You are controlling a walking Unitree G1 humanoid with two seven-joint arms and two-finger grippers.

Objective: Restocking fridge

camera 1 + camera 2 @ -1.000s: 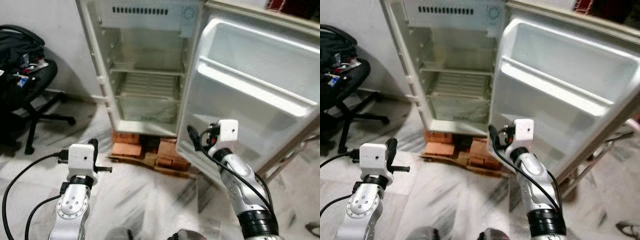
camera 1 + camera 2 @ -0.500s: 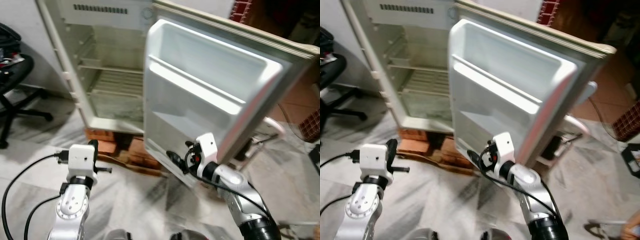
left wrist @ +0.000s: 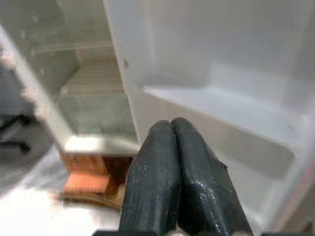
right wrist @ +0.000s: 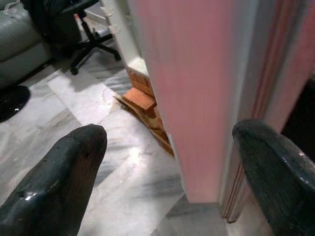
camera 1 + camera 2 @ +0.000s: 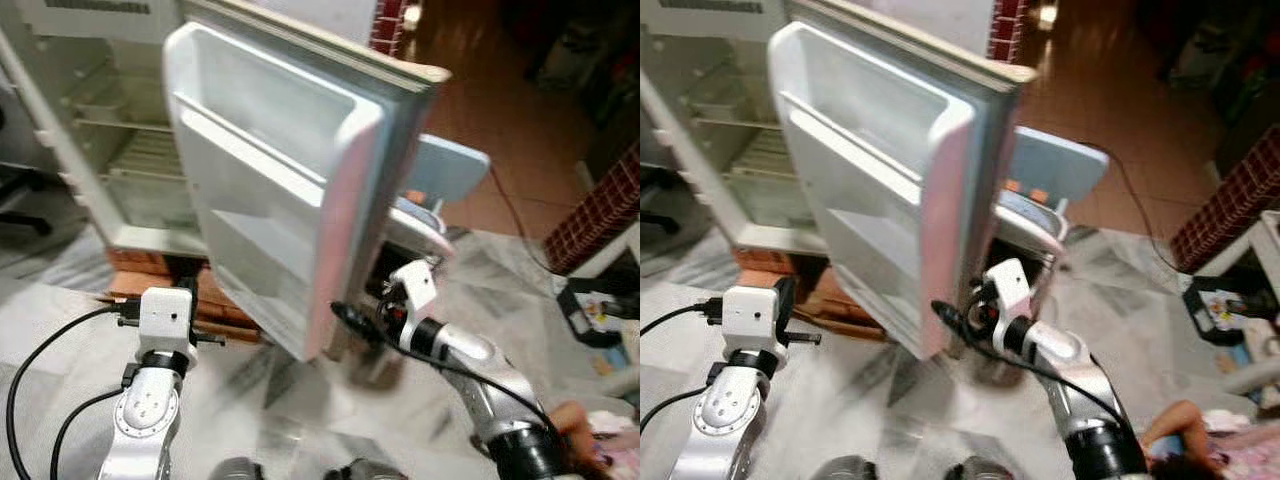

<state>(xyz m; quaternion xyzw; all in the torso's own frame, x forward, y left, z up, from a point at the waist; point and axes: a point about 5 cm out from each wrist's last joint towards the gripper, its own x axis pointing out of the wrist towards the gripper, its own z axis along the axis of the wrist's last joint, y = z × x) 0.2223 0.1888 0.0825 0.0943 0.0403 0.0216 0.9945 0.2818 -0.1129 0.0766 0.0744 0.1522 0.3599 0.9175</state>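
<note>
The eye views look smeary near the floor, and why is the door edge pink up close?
Both eye views: the marble floor is streaked by motion blur. Right wrist view: the fridge door edge, seen between the spread fingers of the right tool, glows pinkish and soft, out of focus.

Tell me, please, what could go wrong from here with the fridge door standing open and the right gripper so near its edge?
1. The right gripper is open with its fingers near the lower edge of the fridge door; a swing could jam or scrape it.
2. The fridge stands on loose bricks, so a hard push on the door might rock it.
3. A person's bent arm is nearby and could be bumped.
</note>
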